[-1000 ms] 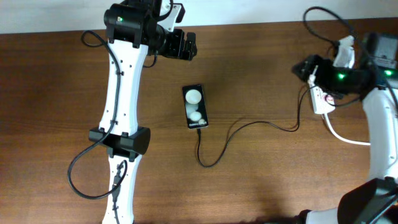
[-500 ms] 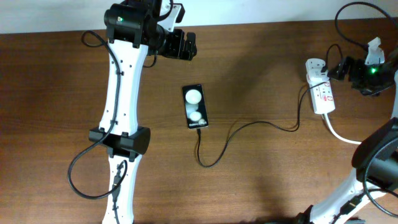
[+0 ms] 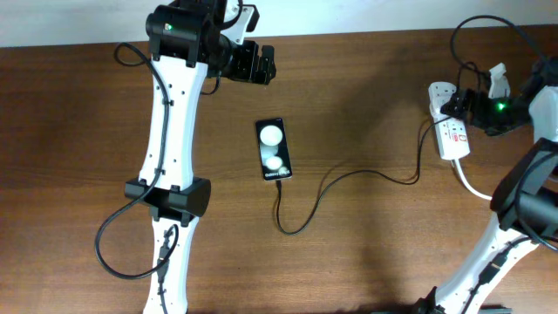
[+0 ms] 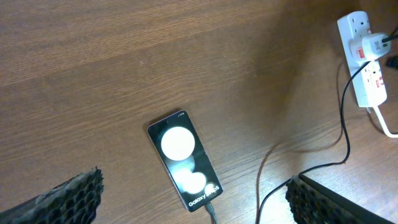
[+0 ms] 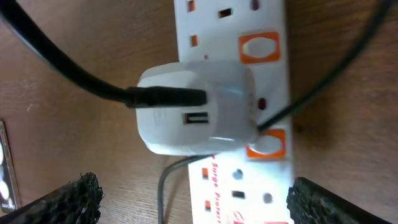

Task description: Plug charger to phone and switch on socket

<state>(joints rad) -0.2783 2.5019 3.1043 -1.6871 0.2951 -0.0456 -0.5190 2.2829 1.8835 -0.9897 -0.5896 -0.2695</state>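
Observation:
The black phone [image 3: 273, 148] lies flat mid-table, and the left wrist view shows its screen [image 4: 183, 160] with two round reflections. The thin black charger [image 3: 349, 174] runs from the phone's near end in a loop to the white socket [image 3: 449, 131]; its plug tip sits at the phone's end [image 4: 211, 214]. My left gripper [image 3: 253, 63] is open and empty, high above and beyond the phone. My right gripper [image 3: 460, 103] is open, hovering close over the socket [image 5: 249, 180], which carries a white adapter [image 5: 196, 109] and orange switches [image 5: 259, 48].
The socket's thick white cord [image 3: 475, 187] trails off to the right. A robot cable [image 3: 479, 26] loops above the right wrist. The left arm [image 3: 170, 131] stretches along the table's left side. The charger [image 5: 163, 186] passes under the adapter.
My right gripper pulled back to the right off the socket, then came back left over it. The left arm, phone and charger have not moved.

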